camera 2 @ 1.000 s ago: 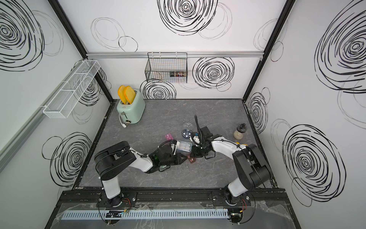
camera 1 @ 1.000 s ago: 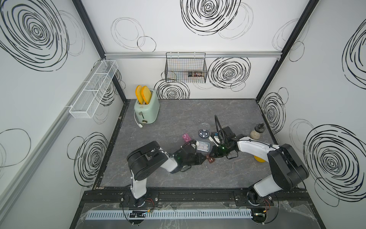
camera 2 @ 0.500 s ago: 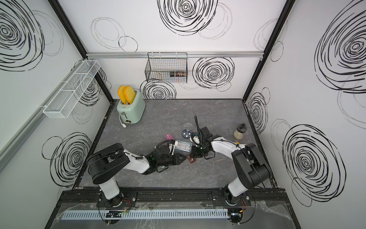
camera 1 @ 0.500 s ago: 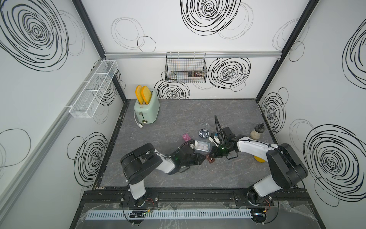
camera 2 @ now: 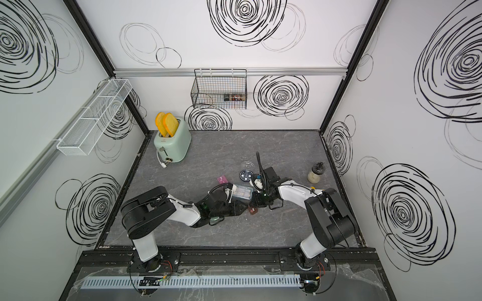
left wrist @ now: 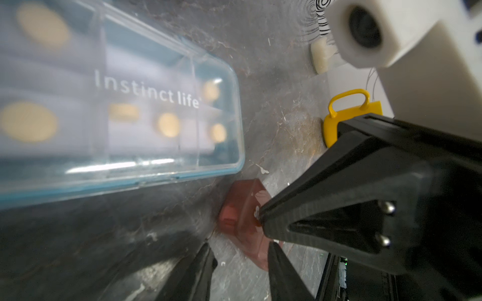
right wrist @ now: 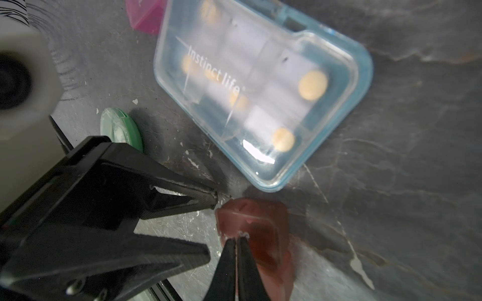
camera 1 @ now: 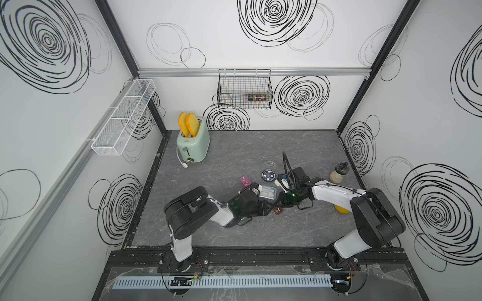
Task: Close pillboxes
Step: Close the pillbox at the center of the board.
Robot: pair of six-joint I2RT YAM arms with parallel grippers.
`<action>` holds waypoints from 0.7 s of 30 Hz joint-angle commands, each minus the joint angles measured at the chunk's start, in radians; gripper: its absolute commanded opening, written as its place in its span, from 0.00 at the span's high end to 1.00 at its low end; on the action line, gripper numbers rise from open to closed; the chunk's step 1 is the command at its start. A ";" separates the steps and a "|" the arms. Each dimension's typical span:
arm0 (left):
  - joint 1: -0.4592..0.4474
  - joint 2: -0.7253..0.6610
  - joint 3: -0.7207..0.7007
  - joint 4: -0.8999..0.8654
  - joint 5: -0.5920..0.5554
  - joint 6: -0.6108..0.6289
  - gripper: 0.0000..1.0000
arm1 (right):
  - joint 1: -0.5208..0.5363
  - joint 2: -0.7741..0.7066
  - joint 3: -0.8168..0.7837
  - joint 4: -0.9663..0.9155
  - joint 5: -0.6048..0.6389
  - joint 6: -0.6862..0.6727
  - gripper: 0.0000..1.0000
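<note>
- The small brown pillbox (right wrist: 257, 229) lies on the grey tabletop (camera 1: 234, 156), near the front centre. It sits just beside one corner of the blue-grey rectangular pillbox (right wrist: 260, 99), and the two look close but apart.
- The right gripper (right wrist: 239, 235) has its jaws pressed together, and their joined tip rests on the brown box's top face.
- The left gripper (left wrist: 240, 246) has its jaws apart. One tip is just beside the box's edge, and it is clamped on nothing.
- The brown box looks like light, stiff, smooth translucent plastic. It would probably skid or tip under an off-centre push.
- Pressing straight down near the lid's free edge, with the other claw bracing a side wall, seems the safest hold. I cannot tell whether its lid is fully down.
- The blue-grey box's clear lid lies flat over pale tablets. Whether it is latched cannot be told.
- The pink rectangular pillbox (camera 1: 245, 180) lies just beyond the blue-grey one.
- The green round pillbox (right wrist: 122, 127) sits close by the left gripper, partly hidden by it.
- The dark round pillbox (camera 1: 268, 175) is farther back, with its clear lid (camera 1: 270, 164) lying open behind it.
- Room is tight, because both claws crowd the brown box and nearly meet over it. The yellow mug (left wrist: 331, 125) stands near, on the right arm's side.
- Bare table lies toward the front edge and across the back. The mint-green toaster (camera 1: 193, 143) is well apart in the back left corner.
</note>
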 commanded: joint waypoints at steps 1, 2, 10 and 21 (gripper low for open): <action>-0.005 0.022 0.033 0.014 -0.017 0.008 0.60 | 0.007 0.020 -0.020 -0.011 0.018 0.001 0.90; -0.006 0.027 0.036 0.014 -0.017 0.009 0.60 | 0.007 0.020 -0.022 -0.011 0.018 0.001 0.90; -0.006 0.054 0.060 -0.002 -0.017 0.013 0.64 | 0.006 0.023 -0.033 -0.003 0.021 0.003 0.90; -0.017 0.072 0.068 -0.021 -0.033 0.009 0.72 | 0.001 0.023 -0.058 0.017 0.007 0.002 0.90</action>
